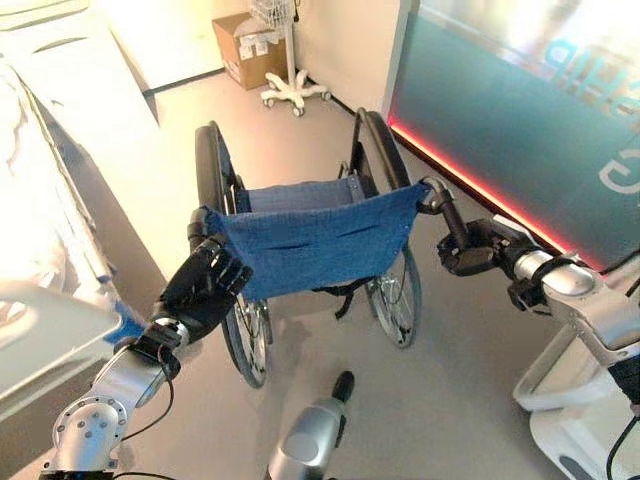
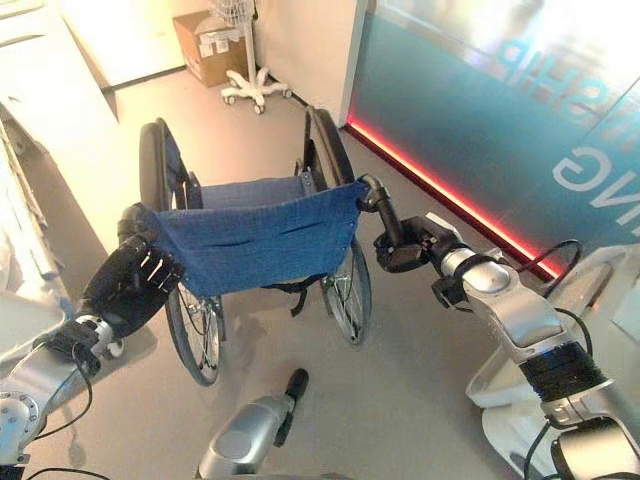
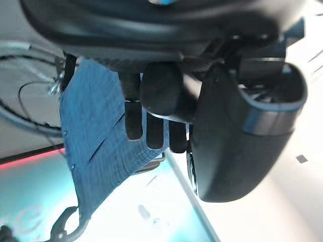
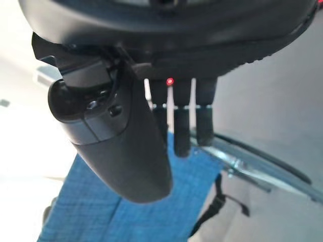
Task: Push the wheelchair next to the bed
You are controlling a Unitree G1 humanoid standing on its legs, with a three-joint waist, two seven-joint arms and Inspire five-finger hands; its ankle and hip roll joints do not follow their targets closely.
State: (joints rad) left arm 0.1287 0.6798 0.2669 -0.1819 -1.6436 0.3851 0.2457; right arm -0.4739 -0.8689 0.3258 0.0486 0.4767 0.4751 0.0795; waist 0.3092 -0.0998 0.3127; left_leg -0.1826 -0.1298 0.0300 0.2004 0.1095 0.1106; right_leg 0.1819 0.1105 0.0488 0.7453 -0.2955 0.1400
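A: Where is the black-framed wheelchair with the blue denim-like fabric backrest (image 1: 315,238)?

B: In the middle of the left eye view, seen from behind, standing on the pale grey floor (image 1: 450,400). Its two large spoked wheels sit at either side of the backrest, one at centre left, the other at centre right.

A: And the bed?

B: The white hospital bed (image 1: 40,300) runs down the left edge of the frame, its pale rail at lower left. The wheelchair stands just beside it, with a strip of floor between.

A: What is the left hand doing?

B: The left hand (image 1: 205,285) comes in from the lower left and sits at the left push handle, fingers curled at the corner of the backrest (its own wrist view shows the dark fingers (image 3: 151,128) bent down against the blue fabric). I read it as clamped on that handle.

A: The right one?

B: The right hand (image 1: 470,250) is at centre right, up against the black right push handle (image 1: 440,205), which angles up to the backrest's corner. Whether its fingers wrap the handle I cannot tell; in the right wrist view they hang fairly straight above the blue cloth.

A: Anything else around?

B: A teal glass wall with a red glowing strip at its base (image 1: 500,120) fills the upper right, and a brown cardboard box (image 1: 248,48) and a white wheeled stand (image 1: 293,90) stand at top centre.
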